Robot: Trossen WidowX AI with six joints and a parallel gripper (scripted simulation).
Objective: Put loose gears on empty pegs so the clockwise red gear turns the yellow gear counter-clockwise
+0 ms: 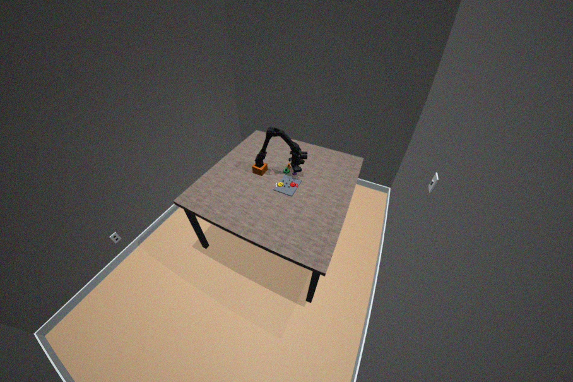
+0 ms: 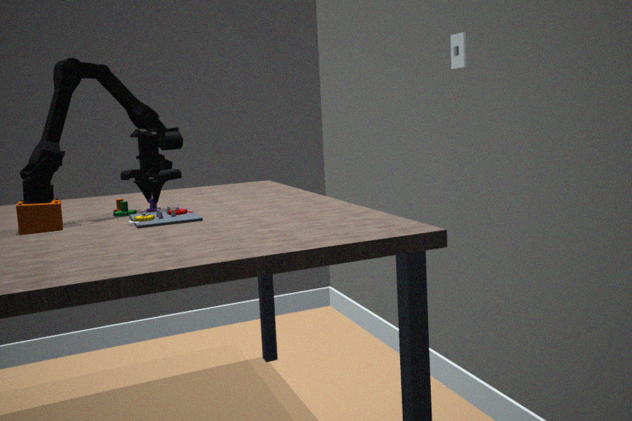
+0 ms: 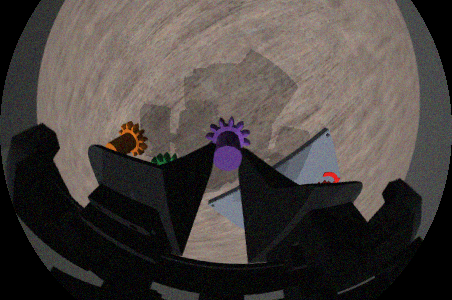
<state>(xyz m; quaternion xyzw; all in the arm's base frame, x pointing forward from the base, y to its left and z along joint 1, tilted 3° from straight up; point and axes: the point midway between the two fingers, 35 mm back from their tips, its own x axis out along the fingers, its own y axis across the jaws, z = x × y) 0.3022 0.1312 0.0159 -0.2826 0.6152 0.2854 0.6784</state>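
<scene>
My gripper (image 1: 296, 170) (image 2: 153, 200) (image 3: 227, 150) points down, shut on the knob of the purple gear (image 1: 294, 173) (image 2: 152, 208) (image 3: 227, 160), which stands upright on the table just behind the grey board (image 1: 290, 192) (image 2: 170, 223) (image 3: 317, 157). The green gear (image 1: 286, 170) (image 2: 124, 211) and the orange gear (image 1: 289, 165) (image 2: 119, 202) (image 3: 133, 135) stand on the table nearer the arm's base. On the board sit the red gear (image 1: 292, 184) (image 2: 176, 211) and the yellow gear (image 1: 280, 184) (image 2: 143, 218), with several empty pegs (image 2: 160, 214) around and between them. In the wrist view the fingers hide most of the board.
The arm's orange base block (image 1: 259, 169) (image 2: 40, 217) stands on the wooden table (image 1: 231, 197) (image 2: 280, 222), to the left of the gears and board. The green gear is close beside the orange one. The room's walls stand beyond the table.
</scene>
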